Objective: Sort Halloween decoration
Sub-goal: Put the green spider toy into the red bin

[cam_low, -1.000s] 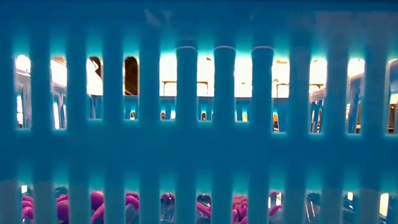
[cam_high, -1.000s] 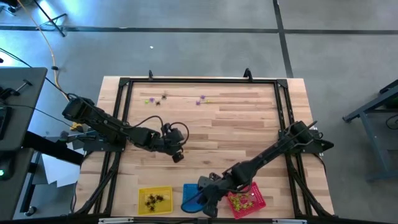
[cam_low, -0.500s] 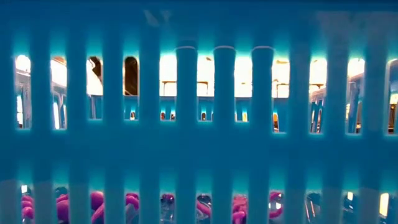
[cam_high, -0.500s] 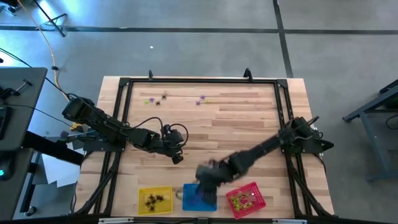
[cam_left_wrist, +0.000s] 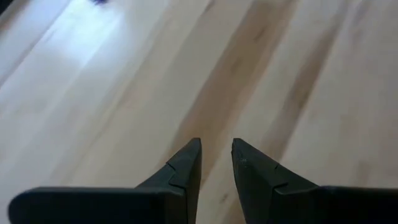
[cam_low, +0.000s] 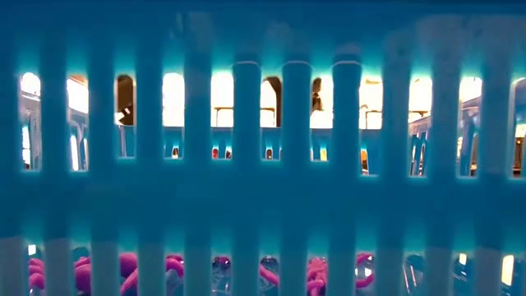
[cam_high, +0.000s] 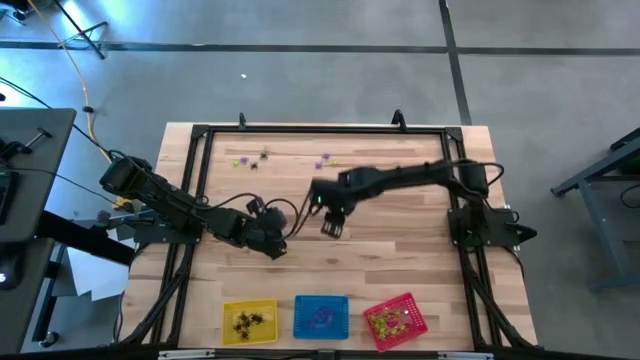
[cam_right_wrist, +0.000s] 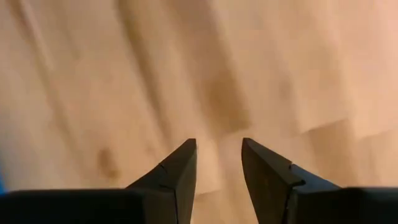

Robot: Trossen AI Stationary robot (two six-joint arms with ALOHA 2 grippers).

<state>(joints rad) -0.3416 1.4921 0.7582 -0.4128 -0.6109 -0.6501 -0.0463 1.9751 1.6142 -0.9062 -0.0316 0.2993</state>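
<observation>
High view: right claw (cam_high: 333,226) mid-table, fingers slightly apart, empty. Loose trinkets (cam_high: 326,160) lie near table's (cam_high: 400,200) far edge, beyond claw. Left claw (cam_high: 276,248) just beside, also slightly apart, empty, farther from them. Right arm nearer; likely reaches next.

Grey floor (cam_high: 330,80) (crossed by dark seams) surrounds the wooden table (cam_high: 400,260); a cable (cam_high: 75,60) trails left.
</observation>
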